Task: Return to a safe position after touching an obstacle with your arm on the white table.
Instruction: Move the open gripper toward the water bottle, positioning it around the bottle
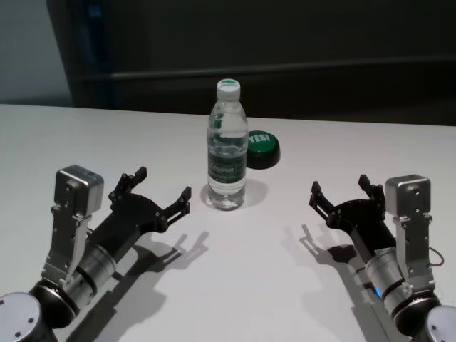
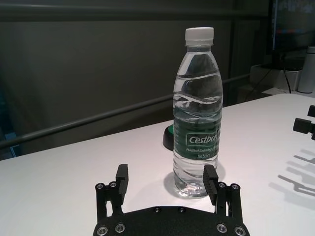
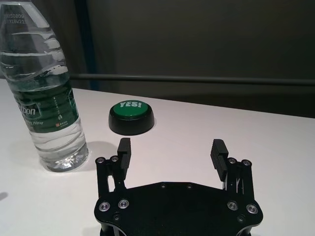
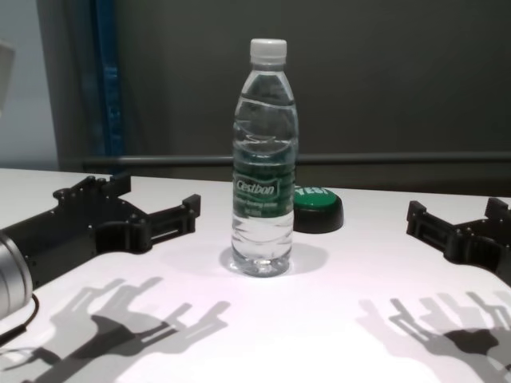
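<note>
Water bottle (image 1: 227,153) stands upright on the white table (image 1: 235,285), roughly midway between the table's left and right sides and toward its far edge; white screw cap on, green "Cestbon" label around its middle, clear water visible above and below the label. Just behind it, toward the far edge and slightly to the right, sits a low black disc with a green top (image 1: 261,148) marked "YES!", near the bottle's base but apart from it. Left gripper (image 1: 162,189) hovers above the table to the left of the bottle, fingers spread wide with nothing between them; the nearer fingertip is close to the bottle's lower part, and the head view shows a gap, no contact. In the left wrist view the bottle (image 2: 198,113) stands just ahead of the spread fingers (image 2: 210,178), off toward one finger and not centred in the opening. Right gripper (image 1: 341,189) hovers over the right part of the table, well apart from the bottle, fingers likewise spread and holding nothing. The right wrist view shows the disc (image 3: 131,116) ahead of the open fingers (image 3: 219,153) and the bottle (image 3: 45,93) off to one side. Both grippers cast shadows on the table toward its near edge.
</note>
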